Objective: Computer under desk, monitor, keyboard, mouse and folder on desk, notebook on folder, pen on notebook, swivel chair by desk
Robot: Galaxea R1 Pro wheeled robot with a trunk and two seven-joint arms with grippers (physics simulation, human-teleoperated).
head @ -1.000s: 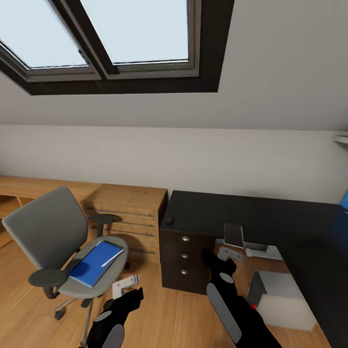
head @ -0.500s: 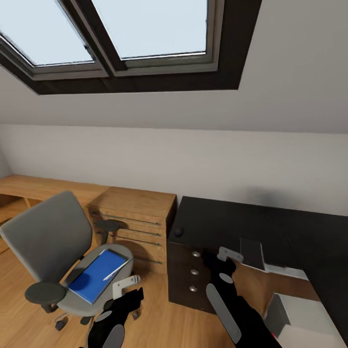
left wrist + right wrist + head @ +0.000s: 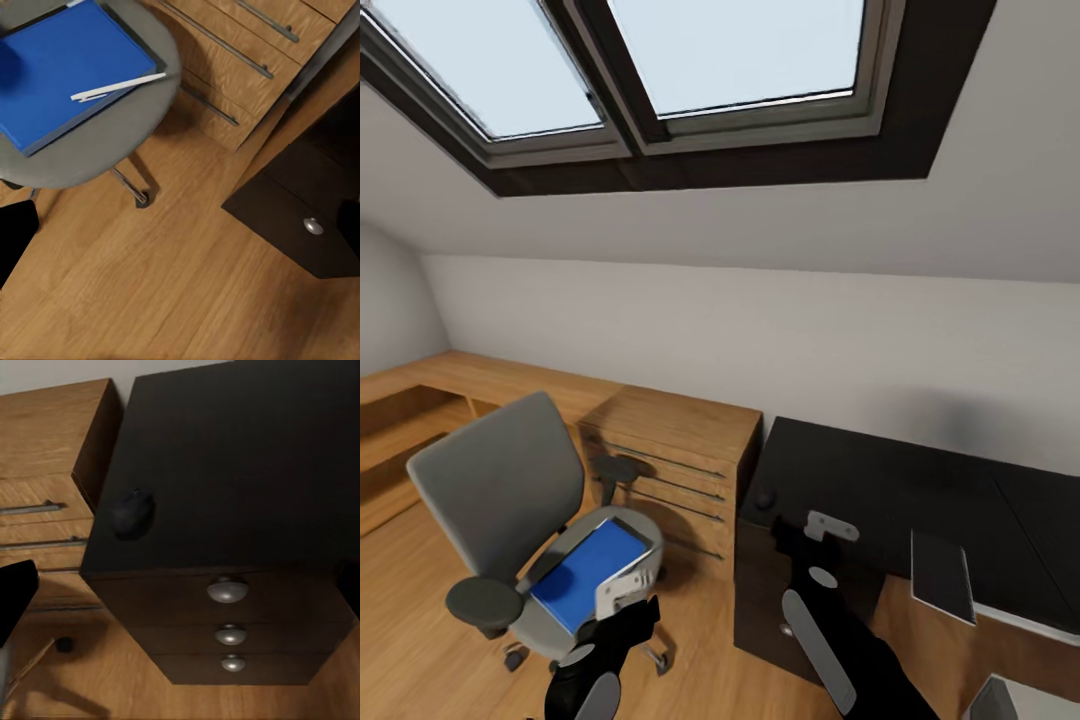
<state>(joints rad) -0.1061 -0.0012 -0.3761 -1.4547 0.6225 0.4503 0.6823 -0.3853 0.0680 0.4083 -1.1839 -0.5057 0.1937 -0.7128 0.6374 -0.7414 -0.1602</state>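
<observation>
Black desk (image 3: 880, 480) under sloped skylight (image 3: 660, 70)

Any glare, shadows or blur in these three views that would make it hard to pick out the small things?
Head view: skylight panes blown out pale, soft even room light, the small black rounded mouse barely separates from the long black desk. Left wrist view: sharp, the thin white pen stands out on the bright-blue flat folder; a faint shadow under the grey padded swivel chair. Right wrist view: the mouse is slightly soft, dark on dark.
</observation>
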